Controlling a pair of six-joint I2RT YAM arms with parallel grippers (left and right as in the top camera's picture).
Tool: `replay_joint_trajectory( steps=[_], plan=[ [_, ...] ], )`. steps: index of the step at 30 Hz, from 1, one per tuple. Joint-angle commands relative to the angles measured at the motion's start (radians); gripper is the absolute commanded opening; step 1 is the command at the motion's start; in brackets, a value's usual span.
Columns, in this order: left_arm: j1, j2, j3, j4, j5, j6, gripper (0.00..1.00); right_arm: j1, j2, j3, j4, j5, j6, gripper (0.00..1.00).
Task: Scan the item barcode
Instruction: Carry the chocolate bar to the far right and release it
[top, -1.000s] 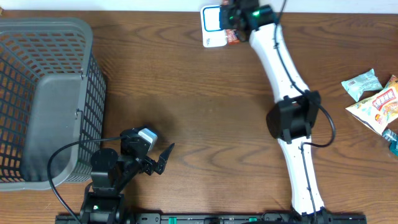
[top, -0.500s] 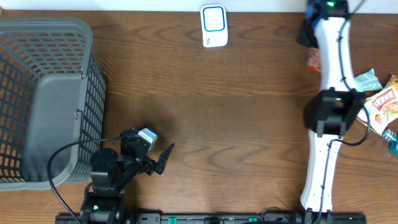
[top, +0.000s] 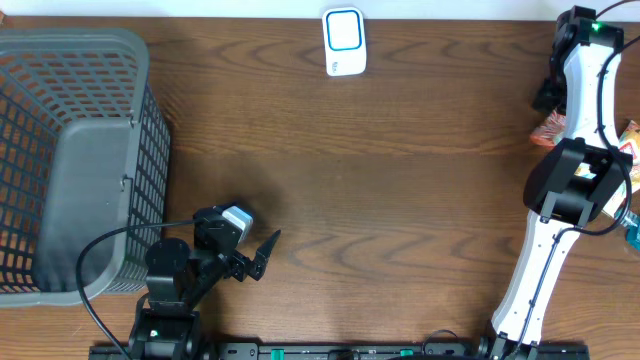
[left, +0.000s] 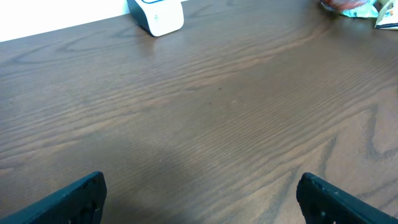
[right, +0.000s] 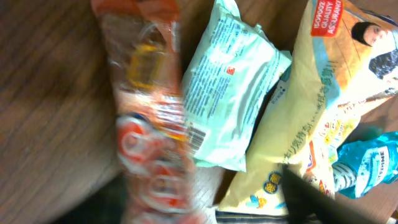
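The white and blue scanner (top: 344, 40) stands at the table's back edge, also seen far off in the left wrist view (left: 157, 14). My right gripper (top: 547, 93) hangs at the far right, away from the scanner. Its jaws (right: 205, 205) stand wide apart, open. An orange-red snack packet (right: 149, 112), blurred by motion, shows between them over the wood; from overhead the packet (top: 553, 130) lies just beneath the gripper, beside the snack pile. My left gripper (top: 258, 257) is held well above the table at the front left, open with nothing between its fingers (left: 81, 196).
A grey mesh basket (top: 150, 150) fills the left side. At the right edge lie a mint-green packet (right: 233, 93), a yellow snack bag (right: 323, 93) and a blue packet (right: 367, 165). The right arm's white links (top: 545, 250) run along the right side.
The right arm swung from the scanner at the back middle to the far right, carrying the orange packet. Its jaws went from shut to wide apart. The left arm stayed still.
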Motion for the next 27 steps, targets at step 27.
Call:
replay_joint_trajectory(
  steps=[27],
  plan=[
    [0.003,-0.004,-0.003,0.003,-0.005,-0.009,0.98,0.401,-0.786,0.042,-0.23,-0.285,0.064,0.99]
  ],
)
